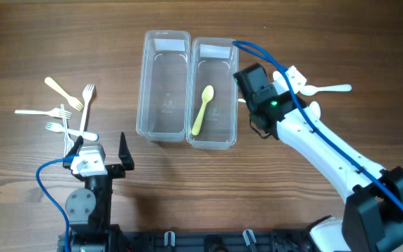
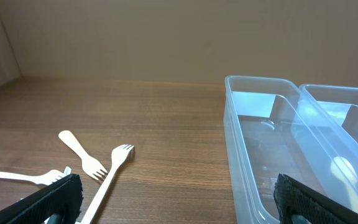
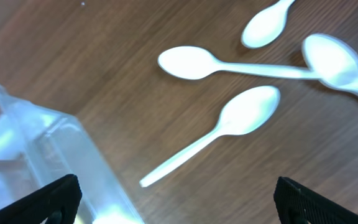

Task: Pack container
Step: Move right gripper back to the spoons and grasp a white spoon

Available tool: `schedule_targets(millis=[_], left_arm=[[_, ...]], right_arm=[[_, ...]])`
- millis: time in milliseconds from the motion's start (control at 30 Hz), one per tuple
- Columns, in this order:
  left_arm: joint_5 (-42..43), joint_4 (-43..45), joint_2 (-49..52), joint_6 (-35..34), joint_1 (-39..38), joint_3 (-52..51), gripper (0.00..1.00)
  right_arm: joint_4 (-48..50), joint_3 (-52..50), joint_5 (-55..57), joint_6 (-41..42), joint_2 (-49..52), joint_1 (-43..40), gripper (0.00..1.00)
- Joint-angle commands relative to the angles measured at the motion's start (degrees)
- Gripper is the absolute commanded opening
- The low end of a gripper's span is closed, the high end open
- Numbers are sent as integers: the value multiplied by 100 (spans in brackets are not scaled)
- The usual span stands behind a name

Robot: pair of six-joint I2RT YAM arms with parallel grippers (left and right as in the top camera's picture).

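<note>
Two clear plastic containers stand side by side at the back middle. The left container (image 1: 161, 138) is empty. The right container (image 1: 212, 145) holds a yellow spoon (image 1: 202, 110). Several white and cream forks (image 1: 68, 112) lie at the left. White spoons (image 1: 327, 89) lie at the right, partly under my right arm. My left gripper (image 1: 100, 150) is open and empty, near the front, just right of the forks. My right gripper (image 1: 247, 98) is open and empty at the right container's right edge. In the right wrist view the spoons (image 3: 229, 121) lie ahead of the gripper (image 3: 176, 205), with the container corner (image 3: 48, 143) at the left.
In the left wrist view the forks (image 2: 114, 171) lie at the lower left and the empty container (image 2: 232, 124) at the right of the open gripper (image 2: 179, 205). The second container (image 2: 334, 88) stands beyond it. Bare wooden table lies in front of the containers.
</note>
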Motion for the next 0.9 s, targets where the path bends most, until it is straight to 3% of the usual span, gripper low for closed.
schedule_targets(millis=[0, 200, 433, 600, 700, 800, 833, 867], left_arm=[[68, 20, -20, 94, -33, -35, 100], [68, 20, -20, 94, -33, -35, 100], [68, 20, -20, 94, -33, -35, 100], [68, 20, -20, 94, -33, -35, 100], [68, 20, -20, 94, -33, -35, 100], [68, 20, -20, 94, -33, -35, 100], [68, 20, -20, 94, -33, -35, 100], [68, 20, -20, 94, -33, -35, 100]], right_arm=[[57, 0, -702, 647, 37, -234, 98], [72, -22, -977, 2627, 44, -516, 100], [168, -22, -1132, 3268, 778, -527, 100], [503, -22, -1685, 3276, 1259, -726, 100], [531, -20, -1617, 2736, 1191, -756, 100], [411, 26, -986, 1484, 656, -763, 100], [413, 66, -667, 691, 382, -763, 100], [444, 133, -404, -894, 59, -763, 100]])
